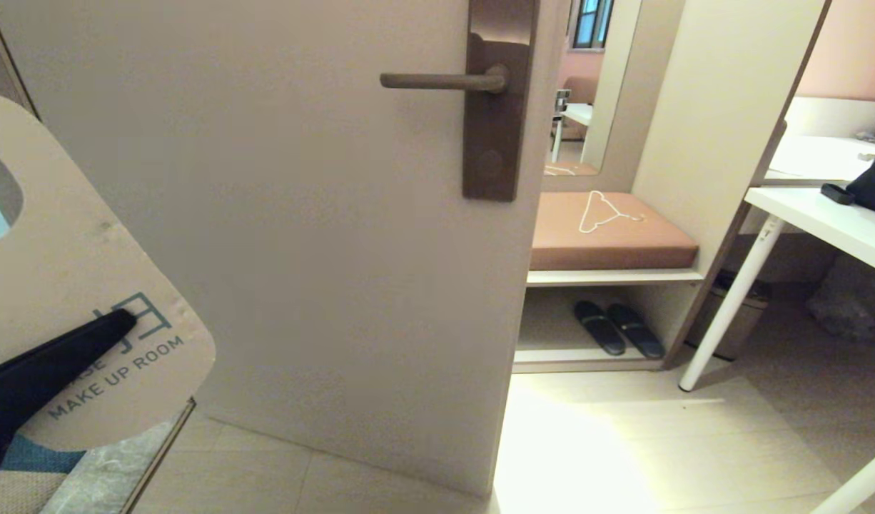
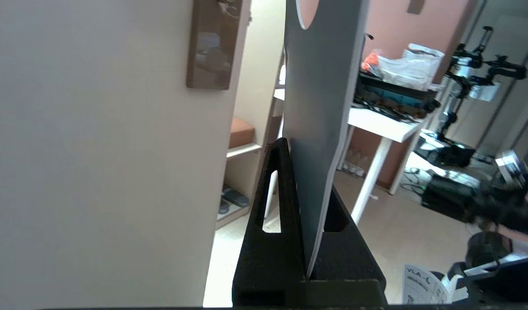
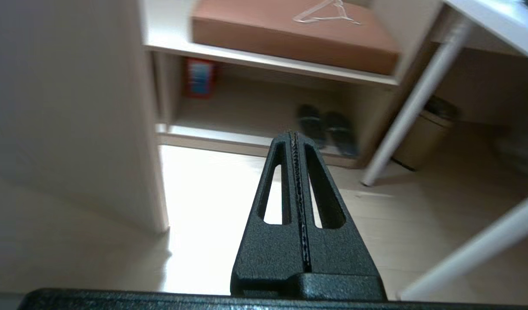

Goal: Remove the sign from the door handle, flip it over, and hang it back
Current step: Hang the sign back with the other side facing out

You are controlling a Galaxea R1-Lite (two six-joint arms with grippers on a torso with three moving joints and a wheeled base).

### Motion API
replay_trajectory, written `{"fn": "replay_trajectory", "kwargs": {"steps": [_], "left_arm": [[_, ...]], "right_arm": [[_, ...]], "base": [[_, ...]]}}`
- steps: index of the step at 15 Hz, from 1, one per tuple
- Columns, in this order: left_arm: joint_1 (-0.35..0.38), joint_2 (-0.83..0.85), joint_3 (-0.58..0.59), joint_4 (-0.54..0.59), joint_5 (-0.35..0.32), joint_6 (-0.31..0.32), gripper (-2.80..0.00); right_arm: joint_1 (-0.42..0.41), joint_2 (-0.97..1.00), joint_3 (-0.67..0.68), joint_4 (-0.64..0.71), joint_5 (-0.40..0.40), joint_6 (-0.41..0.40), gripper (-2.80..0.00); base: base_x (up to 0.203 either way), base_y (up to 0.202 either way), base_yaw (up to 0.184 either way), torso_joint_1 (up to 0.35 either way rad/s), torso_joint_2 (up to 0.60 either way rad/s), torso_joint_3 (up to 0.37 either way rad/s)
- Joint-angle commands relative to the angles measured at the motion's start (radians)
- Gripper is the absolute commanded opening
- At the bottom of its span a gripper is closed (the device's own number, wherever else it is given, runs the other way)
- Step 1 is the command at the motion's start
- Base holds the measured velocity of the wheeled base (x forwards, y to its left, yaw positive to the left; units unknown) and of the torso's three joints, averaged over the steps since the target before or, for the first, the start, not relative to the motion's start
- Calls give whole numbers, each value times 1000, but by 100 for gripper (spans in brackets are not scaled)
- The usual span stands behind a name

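The sign [image 1: 88, 285] is off the handle, held at the far left of the head view, its off-white "MAKE UP ROOM" side facing me, its oval hole uppermost. My left gripper [image 1: 123, 323] is shut on its lower part. In the left wrist view the sign [image 2: 320, 107] stands edge-on between the black fingers [image 2: 277, 185], slate-blue side showing. The bronze door handle [image 1: 441, 81] sticks out leftward from its backplate [image 1: 496, 121], bare, well to the right of the sign. My right gripper [image 3: 295, 142] is shut and empty, low, pointing forward.
The beige door [image 1: 323, 250] fills the middle. Right of its edge is a shelf unit with a brown cushion [image 1: 609, 228], a white wire hanger [image 1: 603, 210] and dark slippers [image 1: 618, 328]. A white table [image 1: 823, 221] stands at right, with a bin [image 1: 734, 321] beneath.
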Motion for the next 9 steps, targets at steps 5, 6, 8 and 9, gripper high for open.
{"fn": "replay_trajectory", "kwargs": {"steps": [5, 6, 8, 9], "left_arm": [[12, -20, -3, 31, -3, -2, -280], [13, -20, -6, 48, -3, -2, -280], [13, -11, -6, 71, -2, 14, -280], [14, 3, -6, 95, -1, 47, -280]], "right_arm": [[5, -215, 22, 153, 13, 124, -280], [5, -215, 21, 154, 1, 141, -280], [5, -215, 21, 155, 0, 141, -280], [5, -215, 21, 155, 0, 140, -280]], "base": [[0, 0, 0, 0, 0, 0], [0, 0, 0, 0, 0, 0], [0, 0, 0, 0, 0, 0], [0, 0, 0, 0, 0, 0]]}}
